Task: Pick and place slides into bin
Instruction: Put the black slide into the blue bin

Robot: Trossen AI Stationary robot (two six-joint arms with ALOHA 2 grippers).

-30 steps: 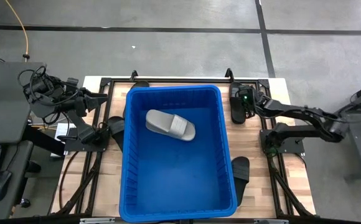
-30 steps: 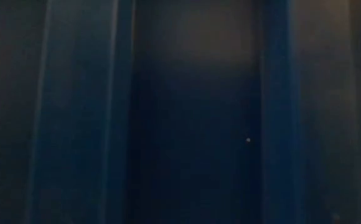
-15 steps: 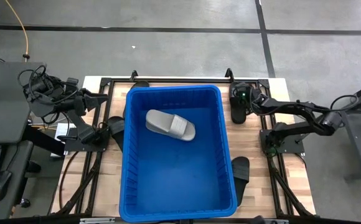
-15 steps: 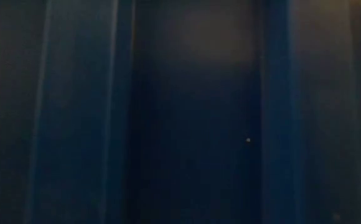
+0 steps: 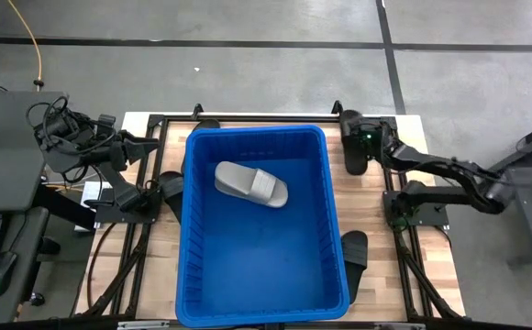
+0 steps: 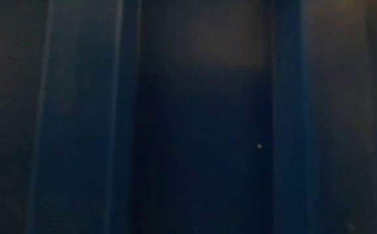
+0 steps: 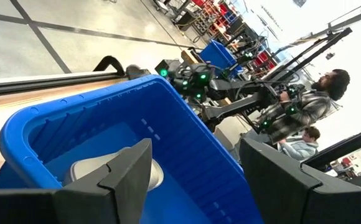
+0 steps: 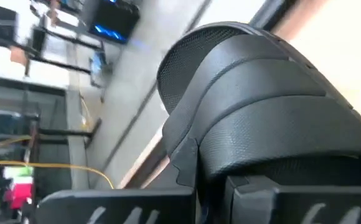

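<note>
Showing wooden table, blue bin, grey concrete floor

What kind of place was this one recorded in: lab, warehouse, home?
Most likely an industrial workshop or robotics lab floor: bare concrete floor with dark marking lines, a wooden worktable on a metal frame, and, in the left wrist view, more rigs and stacked bins beyond.

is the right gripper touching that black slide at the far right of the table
Touching. In the right wrist view the right gripper is shut on the black slide, with the strap directly against the fingers. The high view puts the gripper on that slide.
</note>
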